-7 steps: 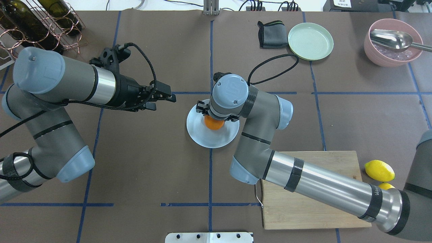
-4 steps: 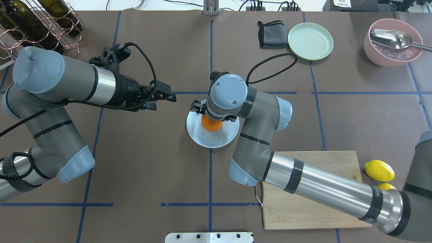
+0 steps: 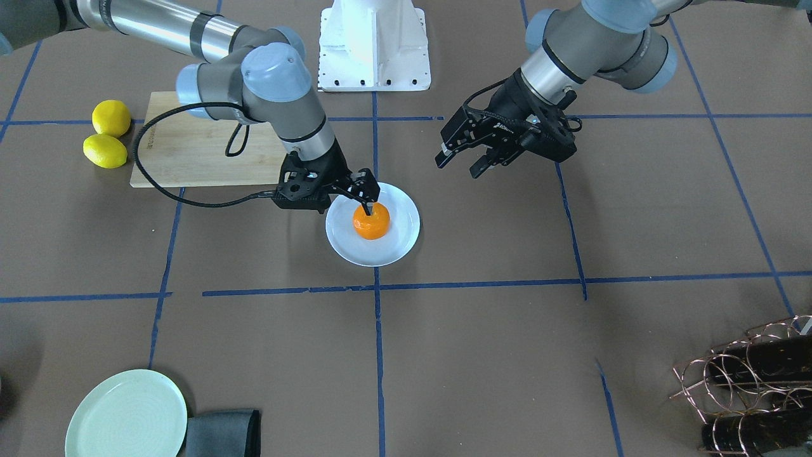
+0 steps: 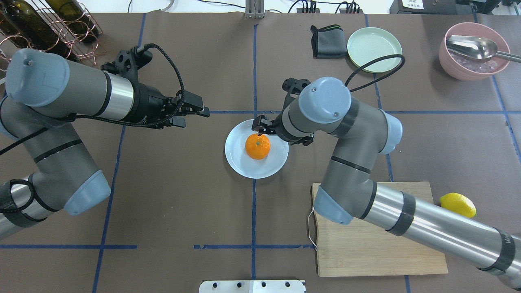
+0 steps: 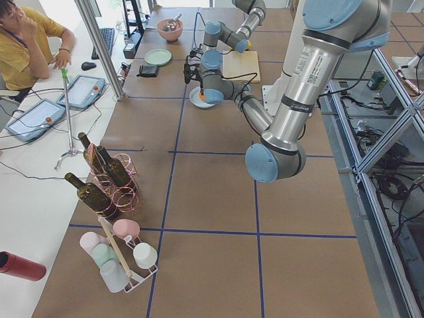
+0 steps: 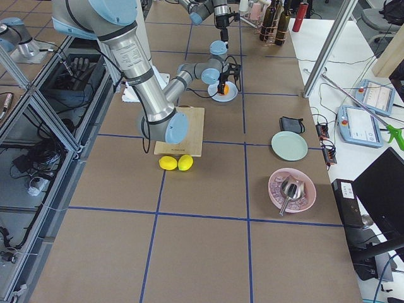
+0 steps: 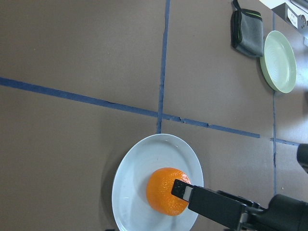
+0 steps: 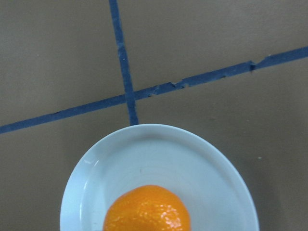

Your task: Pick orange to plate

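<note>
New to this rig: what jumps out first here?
The bright orange sits in the middle of the pale plate at table centre. The right gripper hangs open close by it, not gripping it. The left gripper hovers open off to the plate's side.

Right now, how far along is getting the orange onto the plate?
Done: the orange sits on the plate, near its middle. In hand: nothing; the right gripper is open beside the orange's top, not gripping it, and the left gripper hangs open off to the side. Left: only pulling that right gripper clear, as far as I can judge.
</note>
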You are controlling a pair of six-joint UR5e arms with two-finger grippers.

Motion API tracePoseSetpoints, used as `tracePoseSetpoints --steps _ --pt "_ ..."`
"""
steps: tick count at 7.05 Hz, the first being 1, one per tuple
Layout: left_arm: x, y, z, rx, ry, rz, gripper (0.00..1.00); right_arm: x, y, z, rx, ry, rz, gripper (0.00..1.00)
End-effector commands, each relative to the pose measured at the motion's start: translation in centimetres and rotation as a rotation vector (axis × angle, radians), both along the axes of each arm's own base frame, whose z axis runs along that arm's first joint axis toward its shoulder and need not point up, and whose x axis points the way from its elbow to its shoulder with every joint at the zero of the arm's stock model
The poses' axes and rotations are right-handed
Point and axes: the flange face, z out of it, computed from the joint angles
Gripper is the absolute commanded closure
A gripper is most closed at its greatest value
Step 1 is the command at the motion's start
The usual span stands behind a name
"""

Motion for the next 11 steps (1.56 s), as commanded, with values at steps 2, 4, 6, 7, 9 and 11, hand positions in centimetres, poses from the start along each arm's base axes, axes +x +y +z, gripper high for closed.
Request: tracePoseSetpoints --steps 2,4,6,7,9,11 --pt "-1.8 -0.4 4.3 0.064 -0.083 0.003 0.2 15.1 -2.8 7.8 0.028 0.01 -0.072 0.0" --pt "-6.2 -1.3 11.5 0.2 -0.228 0.029 0.2 25.7 -4.5 16.3 0.103 0.071 -0.152 0.0" --pt "-18.8 -4.1 20.1 0.435 -0.397 0.092 0.2 37.5 -4.8 25.9 0.205 0.16 -0.212 0.0" --pt "-26.2 -5.7 24.6 0.504 -0.484 0.106 0.2 42.9 -5.5 30.5 0.251 0.2 -0.235 0.0" --pt "-37.3 -6.5 28.5 0.488 -0.607 0.203 0.2 50.4 -6.4 37.7 0.263 0.221 -0.246 0.0" --pt "-47.4 -3.9 31.6 0.256 -0.637 0.289 0.14 53.6 -5.8 38.4 0.214 0.179 -0.197 0.0"
